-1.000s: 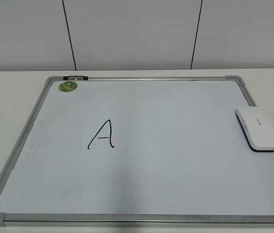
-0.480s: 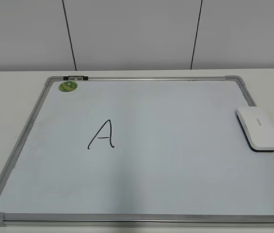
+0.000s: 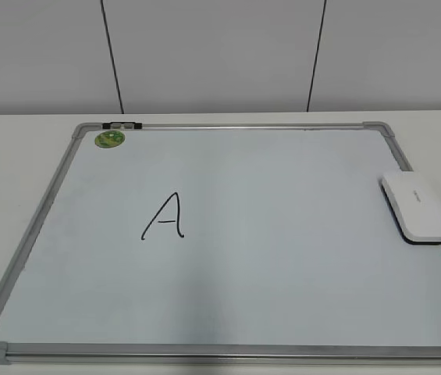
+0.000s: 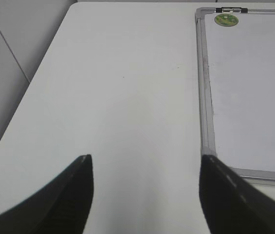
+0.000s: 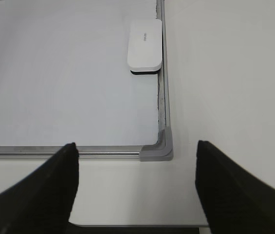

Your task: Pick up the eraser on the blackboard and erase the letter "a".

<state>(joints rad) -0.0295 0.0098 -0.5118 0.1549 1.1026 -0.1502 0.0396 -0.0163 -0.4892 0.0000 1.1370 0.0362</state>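
Right wrist view: the two dark fingers [image 5: 40,190] of the right gripper [image 5: 136,187] stand spread wide apart at the lower left and lower right of the frame, holding nothing, poised above the counter [image 5: 225,73] just off the board's near right corner. The eraser [image 5: 145,47] lies straight ahead of the gap between them, in the upper centre of the frame, resting on the blackboard [image 5: 54,73] with its right edge against the frame; its long axis runs away from the fingers, roughly in line with the view, so the spread fingers would close across its short width. Left wrist view: the left gripper [image 4: 144,187] is likewise spread and empty, over bare counter beside the board's left frame, well apart from the eraser; the right arm is judged the nearer. Exterior view: neither arm shows; the eraser [image 3: 415,207] sits at the right edge of the blackboard [image 3: 282,234], and the only mark on the board is a pointed letter "A" [image 3: 164,217] at left centre, with a green magnet [image 3: 109,139] at the upper left corner. No small letter "a" can be seen in any view.
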